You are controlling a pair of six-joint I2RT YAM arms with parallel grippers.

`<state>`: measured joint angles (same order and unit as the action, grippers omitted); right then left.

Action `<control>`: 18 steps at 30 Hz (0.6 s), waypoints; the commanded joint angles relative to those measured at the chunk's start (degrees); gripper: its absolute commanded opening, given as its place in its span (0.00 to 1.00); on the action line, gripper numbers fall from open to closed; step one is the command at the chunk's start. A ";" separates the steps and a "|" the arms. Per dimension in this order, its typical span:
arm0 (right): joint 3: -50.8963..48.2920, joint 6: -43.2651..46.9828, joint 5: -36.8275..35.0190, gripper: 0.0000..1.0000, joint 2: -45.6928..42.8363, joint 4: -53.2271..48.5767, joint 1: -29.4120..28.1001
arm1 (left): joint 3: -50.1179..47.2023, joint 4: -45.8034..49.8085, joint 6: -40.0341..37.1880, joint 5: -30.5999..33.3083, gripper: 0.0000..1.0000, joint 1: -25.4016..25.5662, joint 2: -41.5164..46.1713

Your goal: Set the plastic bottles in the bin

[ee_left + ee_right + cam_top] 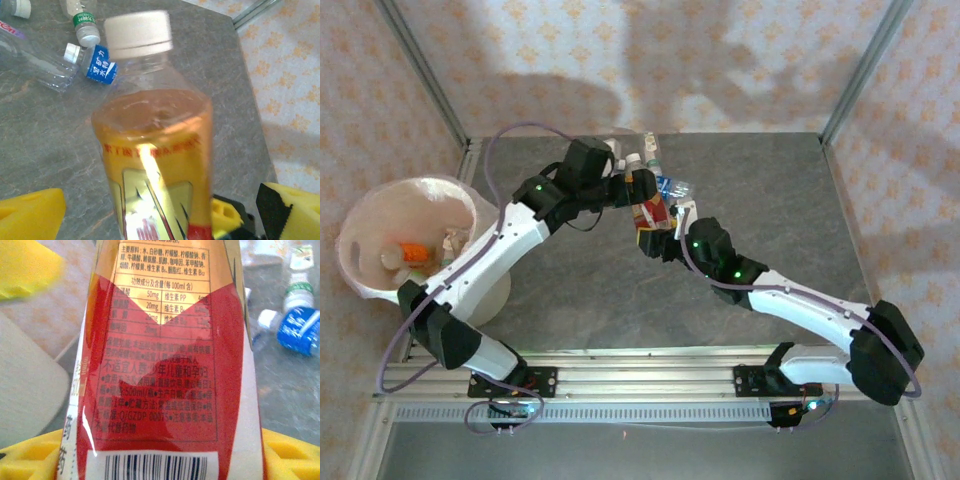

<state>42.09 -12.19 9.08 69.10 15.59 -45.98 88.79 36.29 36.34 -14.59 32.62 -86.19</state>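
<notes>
At table centre, toward the far edge: red-and-yellow-labelled bottle (pixel 650 212) sits between the two grippers. Its long axis is well tilted, white cap uppermost. In the top view the cap end leans toward the far edge and the red base end toward the arms. Cannot tell whether the base rests on the table (pixel 770 230).

Right arm: reaches from the near right corner diagonally inward, elbow low and forearm angled up-left. Right gripper (pixel 660 232) is closed partway on the lower, red part of the bottle (pixel 170 365). In the right wrist view its yellow pads (pixel 290 455) press against both sides of the label, beside the barcode.

Left arm: stretches from the near left corner past the bin (pixel 420 182), wrist bent toward the right. Left gripper (pixel 632 190) is spread wide around the same bottle (pixel 155 150). In the left wrist view both yellow fingers (pixel 30 215) stand clear of the bottle's sides and grip nothing.

Loose bottles lying on the table just beyond:
- blue-labelled bottle (pixel 100 67), on its side
- green-labelled bottle (pixel 85 22)

Bin: at the table's left edge, well apart from the held bottle. An orange bottle (pixel 415 252) lies inside among others.
</notes>
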 commanded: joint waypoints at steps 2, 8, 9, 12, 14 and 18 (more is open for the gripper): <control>0.61 -0.17 3.88 0.53 -0.99 5.34 -0.25 | -0.21 -4.67 2.66 -0.33 1.00 0.64 -1.46; 0.81 -1.17 7.97 0.53 -0.98 9.96 -0.34 | -0.12 -6.46 2.25 -1.42 0.92 1.30 -3.54; 0.85 -1.26 7.96 0.53 -0.97 10.15 -0.27 | -0.32 -7.04 2.31 -1.72 0.87 1.30 -3.35; 0.72 -1.09 7.59 0.57 -0.98 10.44 -0.28 | -0.83 -8.03 2.27 -1.36 0.65 1.22 -2.21; 0.89 -0.84 6.53 0.67 -0.97 9.12 -0.32 | -0.13 -6.48 1.17 1.09 0.59 1.11 -0.79; 1.75 3.35 7.53 0.93 -4.33 4.69 -0.34 | 4.11 1.24 -4.84 13.47 0.55 0.74 4.22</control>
<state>42.11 -12.08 15.07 67.79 21.32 -45.98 88.73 32.73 36.58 -11.79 33.50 -87.72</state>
